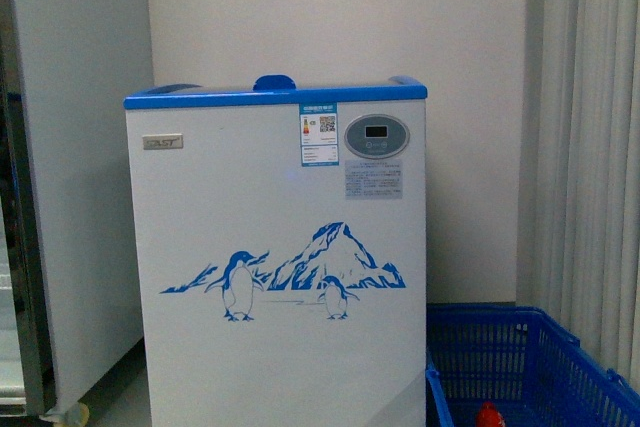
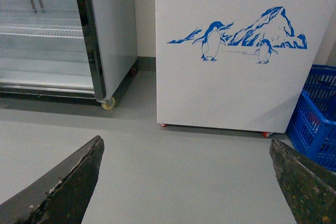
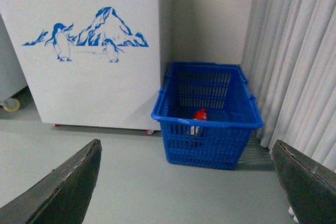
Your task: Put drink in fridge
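Facing the fridge [image 1: 275,267] square on, white with blue penguins. Down low, just to its right, a blue basket [image 3: 220,145] on the floor, with the red-capped drink [image 3: 200,115] inside. Left claw [image 2: 185,141] spread wide, holding nothing. Right claw [image 3: 186,142] likewise wide and empty, well short of the basket.

A blue plastic basket [image 1: 520,357] [image 2: 317,124] [image 3: 202,142] with slotted walls stands on the grey floor [image 2: 173,171] [image 3: 131,166]. Just beside the basket, on its right in the front view, pale pleated curtains [image 1: 590,147] [image 3: 294,51] hang down to the floor. Behind the basket rises a plain cream wall [image 1: 330,17] [image 3: 210,14]. Well apart from the basket, off to its left, stands a tall grey-white cabinet [image 1: 80,167] [image 2: 113,24] with a dark-framed glass front, wire shelves [image 2: 42,30] inside and a yellowish castor [image 2: 108,103] under its corner.
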`<move>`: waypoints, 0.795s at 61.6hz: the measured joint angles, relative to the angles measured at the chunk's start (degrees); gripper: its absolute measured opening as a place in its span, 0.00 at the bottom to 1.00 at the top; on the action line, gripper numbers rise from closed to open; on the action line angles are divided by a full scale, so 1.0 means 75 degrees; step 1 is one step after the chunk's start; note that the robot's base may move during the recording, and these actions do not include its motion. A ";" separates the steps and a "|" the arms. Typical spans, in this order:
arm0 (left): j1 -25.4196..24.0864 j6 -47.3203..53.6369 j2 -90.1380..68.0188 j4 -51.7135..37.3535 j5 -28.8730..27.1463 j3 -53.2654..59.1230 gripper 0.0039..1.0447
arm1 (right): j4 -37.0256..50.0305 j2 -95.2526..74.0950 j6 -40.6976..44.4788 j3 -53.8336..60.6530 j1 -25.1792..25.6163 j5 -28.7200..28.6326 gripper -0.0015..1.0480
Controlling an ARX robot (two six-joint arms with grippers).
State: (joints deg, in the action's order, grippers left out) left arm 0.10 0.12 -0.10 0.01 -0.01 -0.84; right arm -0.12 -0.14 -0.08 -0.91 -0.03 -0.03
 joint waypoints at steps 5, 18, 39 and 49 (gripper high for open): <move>0.0000 0.0000 0.0000 0.0000 0.0000 0.0000 0.92 | 0.0000 0.0000 0.0003 0.0000 0.0000 0.0000 0.93; 0.0000 0.0000 0.0000 0.0000 0.0000 0.0000 0.92 | 0.0000 0.0000 0.0003 0.0000 0.0000 0.0000 0.93; 0.0000 0.0000 0.0000 0.0000 0.0000 0.0000 0.92 | 0.0000 0.0000 0.0003 0.0000 0.0000 0.0000 0.93; 0.0000 0.0000 0.0000 0.0000 0.0000 0.0000 0.92 | 0.0000 0.0000 0.0000 0.0000 0.0000 0.0003 0.93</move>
State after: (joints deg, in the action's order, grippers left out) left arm 0.10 0.12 -0.10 0.01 -0.01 -0.84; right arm -0.12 -0.14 -0.08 -0.91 -0.03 -0.01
